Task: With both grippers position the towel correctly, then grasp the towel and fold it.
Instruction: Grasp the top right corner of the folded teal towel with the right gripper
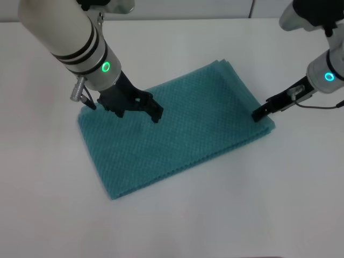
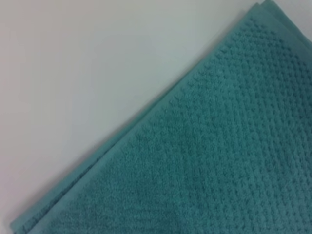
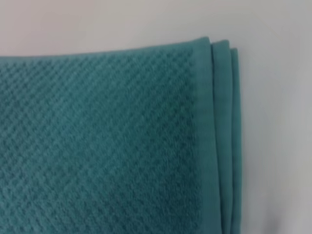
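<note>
The teal waffle-weave towel [image 1: 177,131] lies flat and slantwise on the white table, folded in layers. My left gripper [image 1: 138,115] hangs low over the towel's left part, open, its fingers [image 1: 157,115] spread with nothing between them. My right gripper [image 1: 258,114] is down at the towel's right edge, close to the near right corner. In the left wrist view the towel [image 2: 219,161] shows one long edge with stacked layers. The towel [image 3: 107,146] in the right wrist view shows a corner with three layered hems, lying flat.
The white table [image 1: 242,215] runs bare around the towel on all sides. A thin cable [image 1: 317,106] trails from the right wrist above the table.
</note>
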You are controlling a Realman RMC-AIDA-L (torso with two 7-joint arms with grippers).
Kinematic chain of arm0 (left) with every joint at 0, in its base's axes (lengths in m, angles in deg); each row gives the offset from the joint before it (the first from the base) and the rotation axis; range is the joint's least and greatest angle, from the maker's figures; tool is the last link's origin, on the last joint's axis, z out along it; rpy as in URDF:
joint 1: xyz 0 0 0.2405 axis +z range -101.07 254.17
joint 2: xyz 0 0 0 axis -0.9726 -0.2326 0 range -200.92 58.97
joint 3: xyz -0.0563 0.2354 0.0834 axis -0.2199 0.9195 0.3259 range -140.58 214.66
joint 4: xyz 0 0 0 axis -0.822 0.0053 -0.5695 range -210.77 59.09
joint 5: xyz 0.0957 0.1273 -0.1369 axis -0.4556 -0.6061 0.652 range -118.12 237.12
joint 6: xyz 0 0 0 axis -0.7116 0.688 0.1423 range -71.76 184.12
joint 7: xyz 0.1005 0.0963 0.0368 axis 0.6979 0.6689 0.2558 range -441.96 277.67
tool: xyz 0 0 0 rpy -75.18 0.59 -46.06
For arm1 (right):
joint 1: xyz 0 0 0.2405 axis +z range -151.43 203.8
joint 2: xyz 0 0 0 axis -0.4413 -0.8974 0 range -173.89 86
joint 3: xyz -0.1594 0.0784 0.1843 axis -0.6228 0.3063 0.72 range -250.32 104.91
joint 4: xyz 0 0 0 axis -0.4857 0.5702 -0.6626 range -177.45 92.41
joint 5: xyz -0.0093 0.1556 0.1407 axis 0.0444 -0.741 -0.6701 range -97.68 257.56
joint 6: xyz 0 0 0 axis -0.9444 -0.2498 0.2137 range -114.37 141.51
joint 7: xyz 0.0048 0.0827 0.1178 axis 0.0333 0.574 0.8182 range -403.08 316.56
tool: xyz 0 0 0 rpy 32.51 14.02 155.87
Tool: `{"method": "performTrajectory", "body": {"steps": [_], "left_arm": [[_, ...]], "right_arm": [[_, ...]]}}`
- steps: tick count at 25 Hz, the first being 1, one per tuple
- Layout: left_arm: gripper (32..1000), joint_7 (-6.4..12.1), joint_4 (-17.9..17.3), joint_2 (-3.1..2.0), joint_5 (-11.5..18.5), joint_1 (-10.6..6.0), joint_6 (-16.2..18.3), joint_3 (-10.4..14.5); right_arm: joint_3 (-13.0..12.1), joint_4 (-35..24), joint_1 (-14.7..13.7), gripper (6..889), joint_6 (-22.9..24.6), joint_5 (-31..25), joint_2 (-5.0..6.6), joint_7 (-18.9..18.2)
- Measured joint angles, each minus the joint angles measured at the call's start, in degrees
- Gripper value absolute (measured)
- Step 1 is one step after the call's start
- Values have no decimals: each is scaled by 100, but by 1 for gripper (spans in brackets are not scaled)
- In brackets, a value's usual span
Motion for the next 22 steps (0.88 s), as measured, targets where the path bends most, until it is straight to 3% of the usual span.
{"method": "performTrajectory", "body": {"steps": [10,22], "left_arm": [[898,6,-8,6,0,-4,0,7],[897,11,-17,8,0,-12,-22,8]], "right_arm": [[0,19,-88,849,-165,1,-10,-16],[1,19,-84,848,-212,-23,-151,-87]]}}
